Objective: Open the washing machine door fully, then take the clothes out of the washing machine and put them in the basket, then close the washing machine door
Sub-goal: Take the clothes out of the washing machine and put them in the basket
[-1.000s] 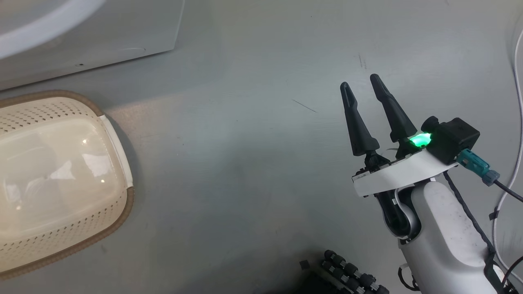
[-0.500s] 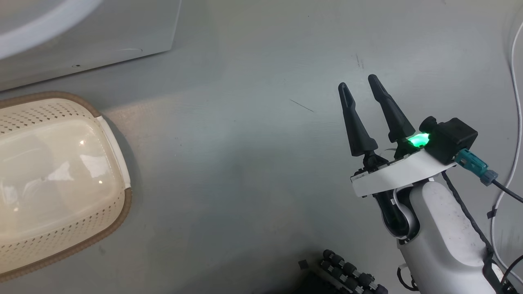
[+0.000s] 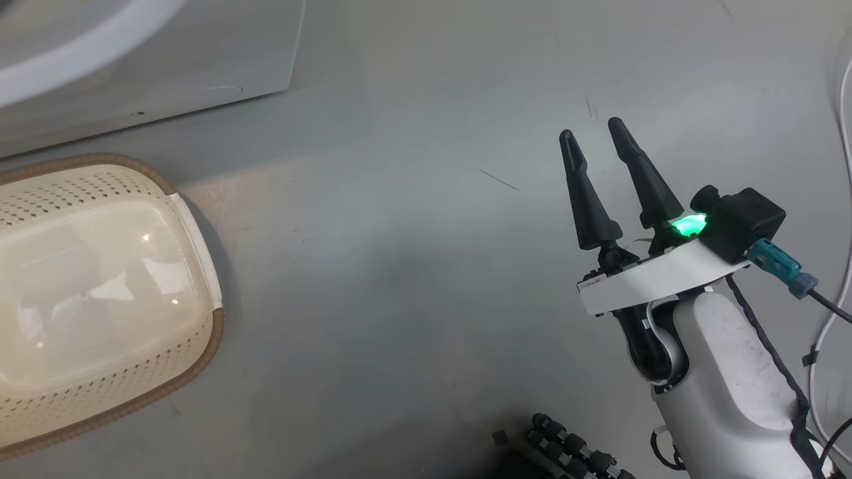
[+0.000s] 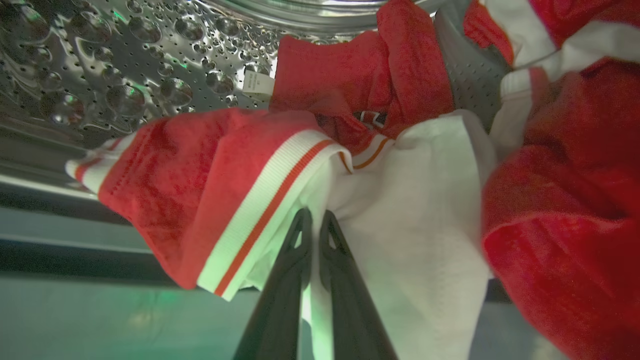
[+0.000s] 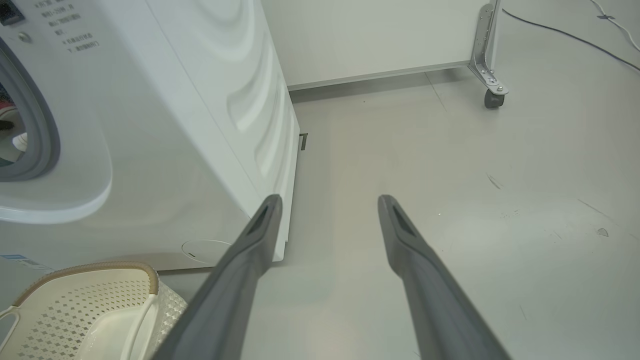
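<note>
Inside the steel drum point(image 4: 125, 75) of the washing machine point(image 5: 175, 125) lie the clothes point(image 4: 210, 185), red with white striped trim and a white panel. My left gripper point(image 4: 315, 217) is shut on a fold at the left side of the white panel, and cloth shows between its fingers. My right gripper point(image 3: 590, 128) hangs open above the floor, right of the machine, with nothing between its fingers point(image 5: 260, 225). The cream basket point(image 3: 216, 332) stands empty on the floor before the machine's front point(image 3: 166, 60). The grey ring of the drum mouth point(image 5: 42, 130) is at the far left. The washing machine door is out of view.
Grey floor spreads between the basket and my right arm. White and black cables point(image 3: 842, 199) run along the right. A castor point(image 5: 492, 97) under a white panel stands beyond the machine. Dark parts of my base point(image 3: 572, 452) lie at the bottom edge.
My left gripper's jaws have closed from wide open. The head view has shifted slightly, down and to the right. My right gripper stays open in the same pose.
</note>
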